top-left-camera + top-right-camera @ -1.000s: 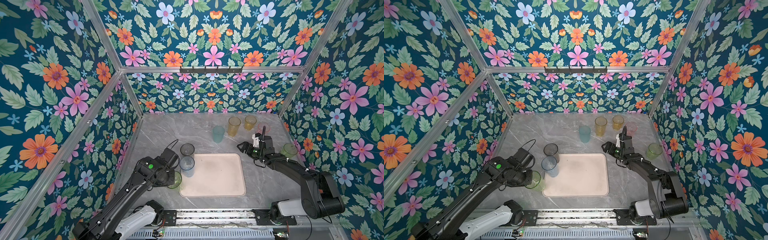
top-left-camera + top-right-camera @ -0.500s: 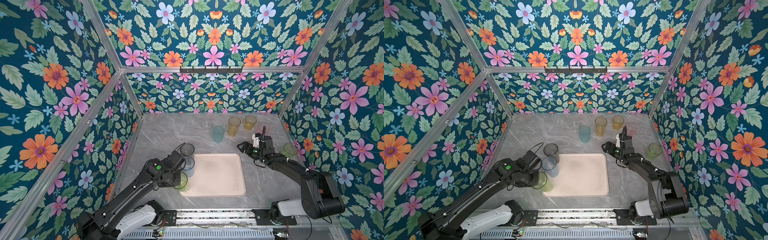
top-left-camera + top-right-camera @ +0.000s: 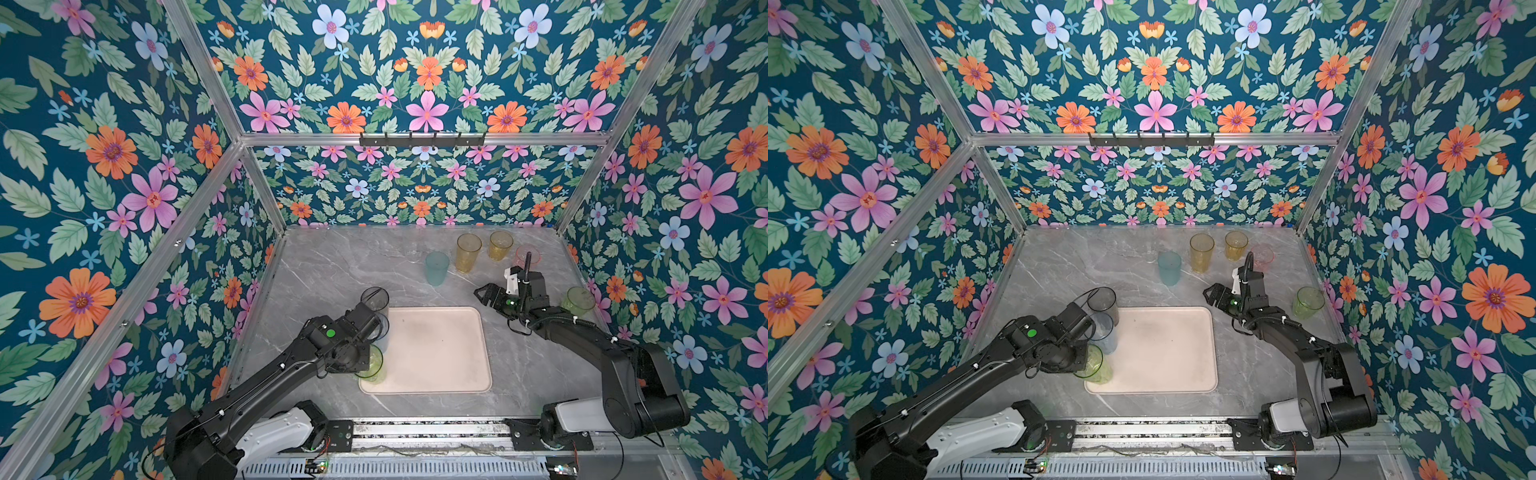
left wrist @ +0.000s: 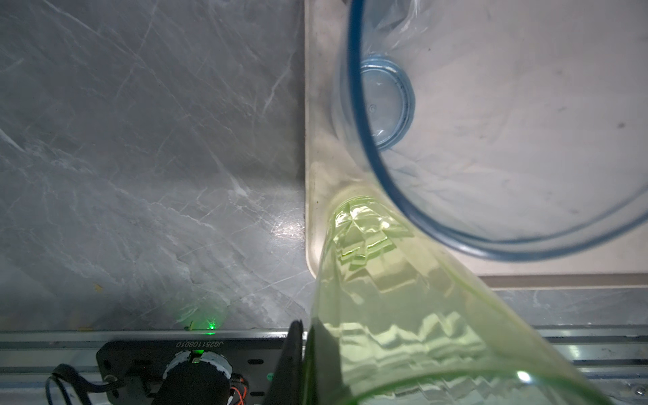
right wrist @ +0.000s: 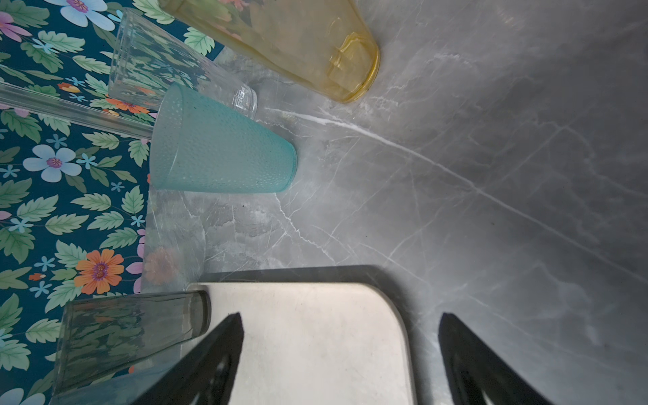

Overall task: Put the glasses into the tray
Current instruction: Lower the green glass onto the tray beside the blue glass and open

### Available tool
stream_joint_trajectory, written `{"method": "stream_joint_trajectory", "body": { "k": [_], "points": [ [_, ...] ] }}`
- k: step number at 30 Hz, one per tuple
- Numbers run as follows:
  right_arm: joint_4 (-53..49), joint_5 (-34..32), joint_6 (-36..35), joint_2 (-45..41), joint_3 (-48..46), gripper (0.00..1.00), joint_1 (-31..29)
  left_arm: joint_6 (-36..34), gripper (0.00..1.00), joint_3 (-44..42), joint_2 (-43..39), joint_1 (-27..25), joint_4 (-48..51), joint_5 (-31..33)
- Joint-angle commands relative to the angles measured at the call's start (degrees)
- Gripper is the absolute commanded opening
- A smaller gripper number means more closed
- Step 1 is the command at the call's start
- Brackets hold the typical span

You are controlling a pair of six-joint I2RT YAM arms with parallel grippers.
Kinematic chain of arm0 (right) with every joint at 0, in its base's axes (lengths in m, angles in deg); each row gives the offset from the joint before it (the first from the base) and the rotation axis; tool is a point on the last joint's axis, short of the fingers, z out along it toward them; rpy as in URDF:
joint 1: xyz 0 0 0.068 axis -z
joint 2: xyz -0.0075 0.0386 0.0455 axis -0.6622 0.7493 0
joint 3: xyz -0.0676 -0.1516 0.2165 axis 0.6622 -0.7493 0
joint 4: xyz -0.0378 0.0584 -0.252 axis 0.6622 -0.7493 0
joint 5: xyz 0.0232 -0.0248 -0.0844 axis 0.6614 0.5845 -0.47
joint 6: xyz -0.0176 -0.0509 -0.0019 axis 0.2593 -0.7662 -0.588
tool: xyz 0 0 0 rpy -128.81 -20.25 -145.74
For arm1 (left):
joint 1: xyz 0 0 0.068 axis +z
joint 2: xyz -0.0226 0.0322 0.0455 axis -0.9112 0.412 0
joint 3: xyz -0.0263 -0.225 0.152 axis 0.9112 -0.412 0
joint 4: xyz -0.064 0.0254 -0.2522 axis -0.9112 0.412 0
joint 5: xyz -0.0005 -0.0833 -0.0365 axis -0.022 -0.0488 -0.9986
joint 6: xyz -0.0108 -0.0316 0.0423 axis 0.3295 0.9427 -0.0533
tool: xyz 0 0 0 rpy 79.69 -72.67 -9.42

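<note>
My left gripper (image 3: 362, 360) is shut on the rim of a green glass (image 3: 372, 366) (image 4: 385, 298), one finger inside and one outside. The glass's base is over the near left corner of the pale pink tray (image 3: 440, 353) (image 4: 526, 105). A pale blue glass (image 3: 1104, 332) (image 4: 385, 105) stands just inside the tray's left edge, right beside the green one. A smoky grey glass (image 3: 375, 298) (image 5: 129, 336) stands at the tray's far left corner. My right gripper (image 3: 481, 292) (image 5: 341, 315) hangs open and empty over the tray's far right corner.
Behind the tray stand a teal glass (image 3: 436, 268) (image 5: 224, 154), a clear glass (image 5: 168, 66), a tall amber glass (image 3: 467, 252) and a short amber glass (image 3: 500, 245). A pink glass (image 3: 527, 255) and another green glass (image 3: 578, 302) stand by the right wall.
My left arm has carried the green glass to the right, from the table beside the tray to its near left corner. The right arm has not moved.
</note>
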Motion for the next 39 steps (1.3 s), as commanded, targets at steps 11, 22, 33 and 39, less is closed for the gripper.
{"method": "stream_joint_trajectory", "body": {
  "k": [11,22,33,39],
  "points": [
    [-0.17,0.32,0.24,0.32,0.3,0.88,-0.06,1.33,0.0,1.01,1.52,-1.34,0.72,2.35],
    [-0.31,0.36,0.24,0.67,0.43,0.88,-0.06,1.42,0.0,0.66,2.41,-2.29,0.62,1.31],
    [-0.36,0.75,0.48,1.31,0.78,0.88,-0.07,1.02,0.13,-0.05,3.61,-2.65,-0.15,1.56],
    [-0.59,0.71,0.42,1.12,0.78,0.88,-0.06,0.45,0.31,0.9,3.32,-2.65,-0.86,1.68]
  ]
}}
